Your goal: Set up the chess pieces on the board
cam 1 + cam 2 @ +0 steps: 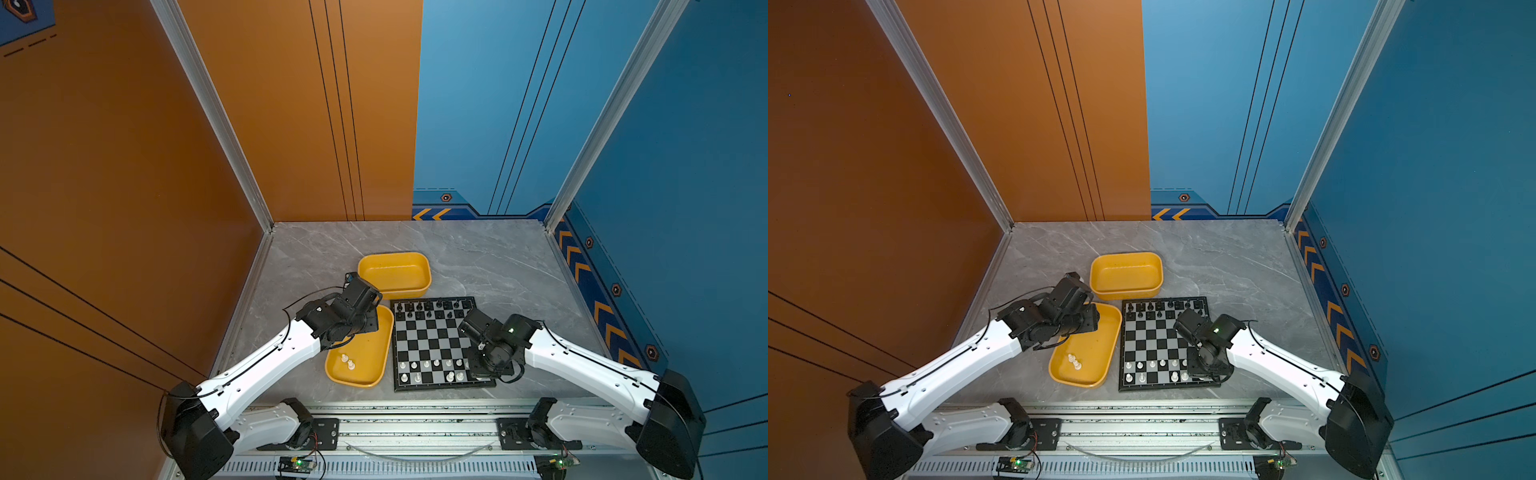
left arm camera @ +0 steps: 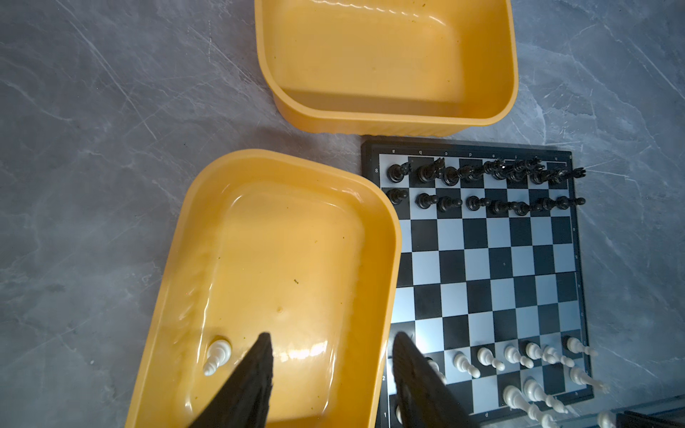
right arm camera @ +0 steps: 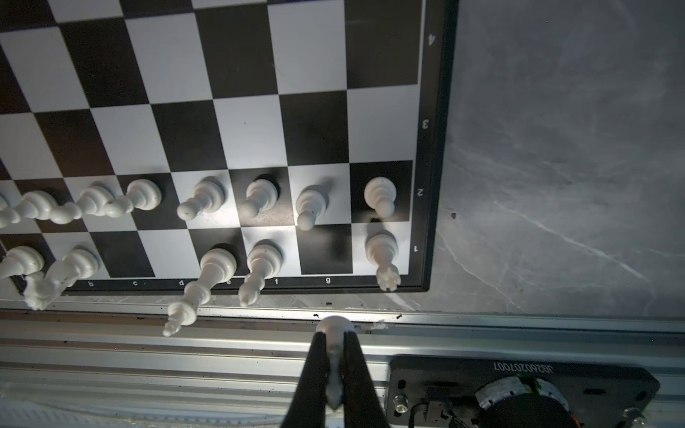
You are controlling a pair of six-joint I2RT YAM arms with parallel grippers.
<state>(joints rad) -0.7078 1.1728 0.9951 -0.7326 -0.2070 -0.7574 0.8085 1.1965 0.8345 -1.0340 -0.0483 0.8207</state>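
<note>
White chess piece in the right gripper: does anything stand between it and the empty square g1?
Nothing visible between the white plastic chess piece in the right gripper and bare black square g1; a white rook and a white bishop only flank it.

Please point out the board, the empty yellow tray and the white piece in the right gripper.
board (image 1: 432,345), in a top view, bare middle square.
empty yellow tray (image 2: 370,126), left wrist view, outer wall.
held white piece (image 3: 334,328), right wrist view, round base.

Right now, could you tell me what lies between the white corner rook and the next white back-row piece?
A bare black square, marked g, separates rook and piece; the right wrist view shows it.
</note>
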